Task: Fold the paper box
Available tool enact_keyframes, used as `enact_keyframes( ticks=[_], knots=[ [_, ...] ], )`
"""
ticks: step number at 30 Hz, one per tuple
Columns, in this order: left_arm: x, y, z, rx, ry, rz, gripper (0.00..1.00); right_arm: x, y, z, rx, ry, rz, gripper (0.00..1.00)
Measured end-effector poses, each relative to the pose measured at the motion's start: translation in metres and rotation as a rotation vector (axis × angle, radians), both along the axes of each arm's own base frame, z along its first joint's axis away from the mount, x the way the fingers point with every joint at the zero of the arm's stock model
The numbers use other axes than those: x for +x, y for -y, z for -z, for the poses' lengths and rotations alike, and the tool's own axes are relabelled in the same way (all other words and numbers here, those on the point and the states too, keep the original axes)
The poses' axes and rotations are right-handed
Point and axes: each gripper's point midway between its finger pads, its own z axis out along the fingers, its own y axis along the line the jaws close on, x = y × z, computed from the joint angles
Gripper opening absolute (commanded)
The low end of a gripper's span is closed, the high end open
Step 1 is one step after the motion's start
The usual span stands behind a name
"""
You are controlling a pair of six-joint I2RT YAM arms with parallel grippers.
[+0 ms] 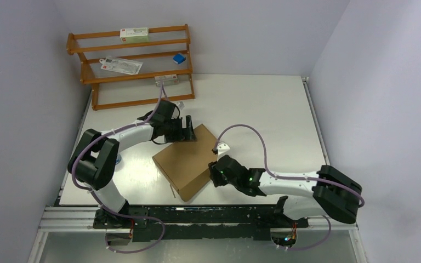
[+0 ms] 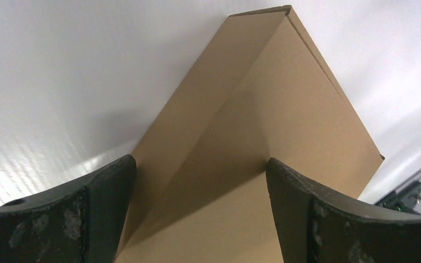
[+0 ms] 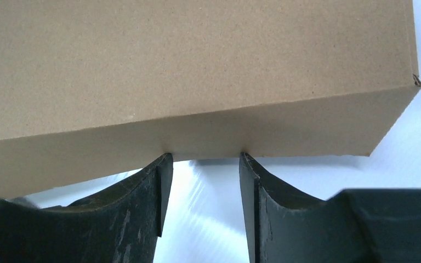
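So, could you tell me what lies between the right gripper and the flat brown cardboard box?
Nothing: in the right wrist view the fingers of the right gripper touch the side wall of the flat brown cardboard box.

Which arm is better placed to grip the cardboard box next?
Left, probably. The left gripper stands wide open with the far corner of the paper box beyond its fingers. The right gripper, partly open, only butts its fingertips against the box's side wall, with nothing between them.
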Motion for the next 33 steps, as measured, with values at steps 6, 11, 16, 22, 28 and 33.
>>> enact_keyframes(
  ticks=[6, 11, 16, 22, 28, 33],
  knots=[
    [0.031, -0.025, -0.004, 0.045, 0.062, -0.115, 0.93, 0.040, -0.007, -0.003, -0.003, 0.062, 0.014, 0.52],
    [0.040, -0.053, -0.006, 0.085, 0.058, -0.202, 0.94, 0.051, -0.013, -0.013, -0.005, 0.100, -0.003, 0.54],
    [0.041, -0.086, -0.014, 0.136, 0.064, -0.301, 0.96, 0.032, -0.020, -0.014, -0.019, 0.084, -0.072, 0.54],
    [0.024, -0.118, -0.014, 0.175, 0.049, -0.389, 0.96, -0.009, -0.029, -0.007, -0.061, 0.030, -0.209, 0.49],
    [0.015, -0.120, -0.006, 0.182, 0.024, -0.395, 0.95, -0.023, -0.041, -0.010, -0.056, 0.003, -0.275, 0.46],
    [0.012, -0.120, -0.004, 0.167, 0.031, -0.403, 0.95, -0.035, -0.062, -0.006, -0.041, -0.028, -0.340, 0.45]
  ],
)
